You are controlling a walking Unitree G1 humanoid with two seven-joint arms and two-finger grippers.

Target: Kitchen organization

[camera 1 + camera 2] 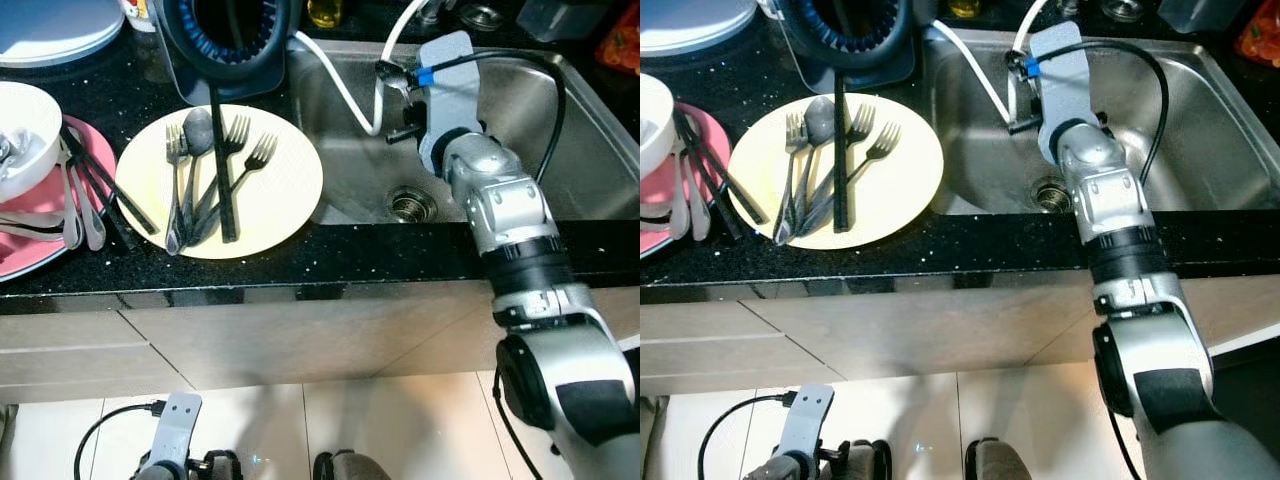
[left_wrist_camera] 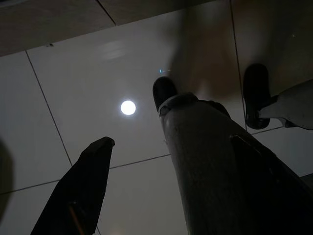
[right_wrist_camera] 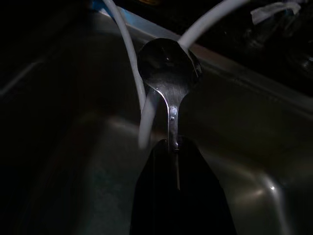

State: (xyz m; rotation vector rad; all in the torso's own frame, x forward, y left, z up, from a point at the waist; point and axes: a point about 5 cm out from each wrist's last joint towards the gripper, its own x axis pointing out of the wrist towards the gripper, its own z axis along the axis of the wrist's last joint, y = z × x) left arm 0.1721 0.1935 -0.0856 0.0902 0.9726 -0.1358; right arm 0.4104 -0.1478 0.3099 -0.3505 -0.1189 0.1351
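Observation:
My right gripper (image 3: 172,143) is shut on the handle of a metal spoon (image 3: 167,68) and holds it above the steel sink (image 1: 560,150), close to a white hose (image 1: 340,88). The spoon's bowl (image 1: 392,72) points toward the back of the sink. On the counter to the left, a pale yellow plate (image 1: 285,190) carries several dark forks (image 1: 228,150), a spoon and a long black utensil. My left gripper (image 2: 142,127) hangs idle by the tiled floor with its fingers apart.
A pink plate (image 1: 25,255) with a white bowl (image 1: 30,135) and more cutlery sits at the counter's left edge. A dark round holder (image 1: 235,45) stands behind the yellow plate. The drain (image 1: 410,205) is in the sink floor. The black counter edge (image 1: 300,265) runs across in front.

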